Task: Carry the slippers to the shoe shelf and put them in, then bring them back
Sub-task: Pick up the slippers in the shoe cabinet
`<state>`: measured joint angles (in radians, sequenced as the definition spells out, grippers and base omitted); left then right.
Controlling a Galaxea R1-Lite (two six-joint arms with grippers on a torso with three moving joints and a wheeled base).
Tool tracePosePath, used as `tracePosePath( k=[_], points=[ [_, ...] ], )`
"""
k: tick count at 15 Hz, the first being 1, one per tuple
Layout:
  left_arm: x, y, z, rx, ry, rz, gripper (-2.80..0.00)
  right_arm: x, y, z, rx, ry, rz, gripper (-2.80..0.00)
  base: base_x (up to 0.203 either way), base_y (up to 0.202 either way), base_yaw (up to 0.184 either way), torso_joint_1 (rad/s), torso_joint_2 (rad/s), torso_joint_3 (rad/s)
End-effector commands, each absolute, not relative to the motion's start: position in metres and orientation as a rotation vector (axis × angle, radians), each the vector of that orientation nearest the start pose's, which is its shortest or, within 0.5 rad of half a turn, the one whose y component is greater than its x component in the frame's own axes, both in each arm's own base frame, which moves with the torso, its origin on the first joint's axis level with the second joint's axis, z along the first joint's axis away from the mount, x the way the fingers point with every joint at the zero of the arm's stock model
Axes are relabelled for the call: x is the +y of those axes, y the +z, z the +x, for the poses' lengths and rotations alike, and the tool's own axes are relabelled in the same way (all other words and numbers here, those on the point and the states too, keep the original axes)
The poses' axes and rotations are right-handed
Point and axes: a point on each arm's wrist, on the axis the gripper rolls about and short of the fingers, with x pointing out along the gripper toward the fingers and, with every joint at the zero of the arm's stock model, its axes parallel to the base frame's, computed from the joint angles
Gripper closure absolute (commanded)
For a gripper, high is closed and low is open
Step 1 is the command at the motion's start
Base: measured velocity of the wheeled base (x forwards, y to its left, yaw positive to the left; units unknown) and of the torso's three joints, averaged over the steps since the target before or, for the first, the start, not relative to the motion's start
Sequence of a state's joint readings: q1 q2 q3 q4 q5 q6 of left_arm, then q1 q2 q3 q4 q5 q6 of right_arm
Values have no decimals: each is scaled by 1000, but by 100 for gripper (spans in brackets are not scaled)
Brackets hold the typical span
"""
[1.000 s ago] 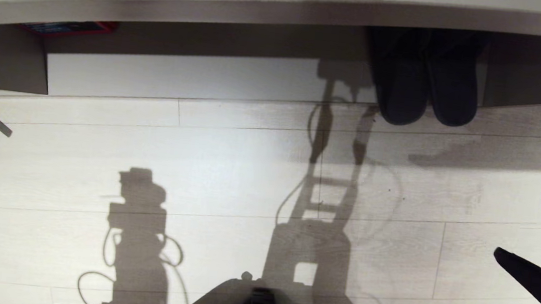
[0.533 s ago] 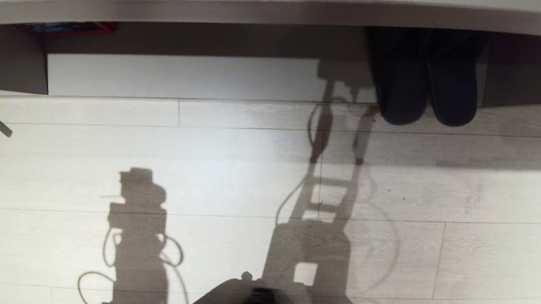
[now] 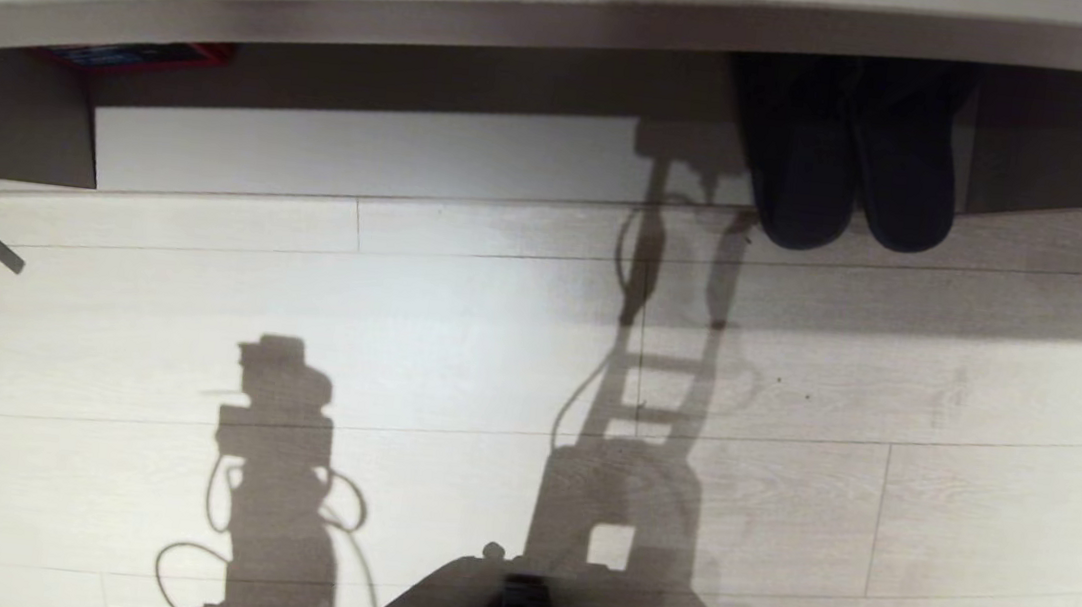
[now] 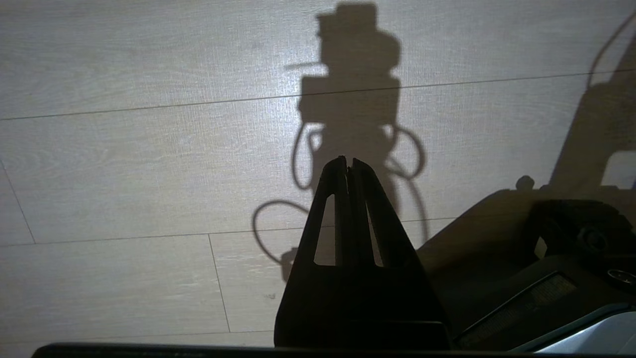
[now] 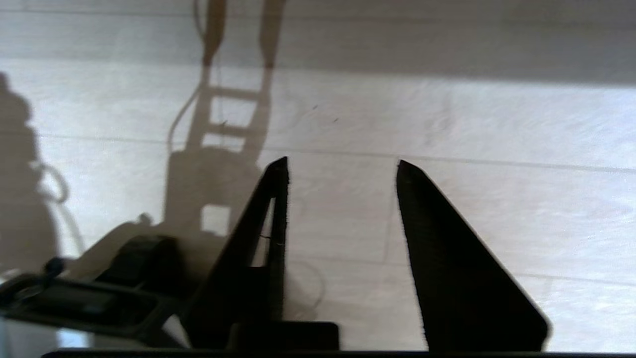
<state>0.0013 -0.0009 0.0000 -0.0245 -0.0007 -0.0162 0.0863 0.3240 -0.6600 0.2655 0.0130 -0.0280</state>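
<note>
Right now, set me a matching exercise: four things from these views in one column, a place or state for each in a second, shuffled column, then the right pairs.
Things
1. pair of flat dark grey fabric slippers
2. left pincer
3. right pincer
4. small grey flat scrap

Places or states
A. fingers apart, nothing between them, above the pale wooden floor
B. lying on the floor at the robot's far left
C. side by side in the low beige-grey shoe shelf, ends jutting over its front edge
D. fingers shut together, holding nothing

Pairs: 1-C, 2-D, 3-A, 4-B
</note>
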Motion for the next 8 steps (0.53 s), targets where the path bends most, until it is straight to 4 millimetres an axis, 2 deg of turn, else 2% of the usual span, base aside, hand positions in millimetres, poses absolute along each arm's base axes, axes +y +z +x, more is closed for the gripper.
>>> tracePosePath(
  k=[1, 4, 8],
  points=[
    [0, 76, -22, -17, 0, -17, 0, 1, 223, -57, -168, 60, -47, 0, 0, 0, 0, 0, 0, 0],
    [0, 76, -22, -17, 0, -20, 0, 3, 201, -58, -195, 107, -69, 0, 0, 0, 0, 0, 0, 0],
    [0, 76, -22, -17, 0, -18, 0, 3, 152, -39, -152, 108, -69, 0, 0, 0, 0, 0, 0, 0]
  ],
)
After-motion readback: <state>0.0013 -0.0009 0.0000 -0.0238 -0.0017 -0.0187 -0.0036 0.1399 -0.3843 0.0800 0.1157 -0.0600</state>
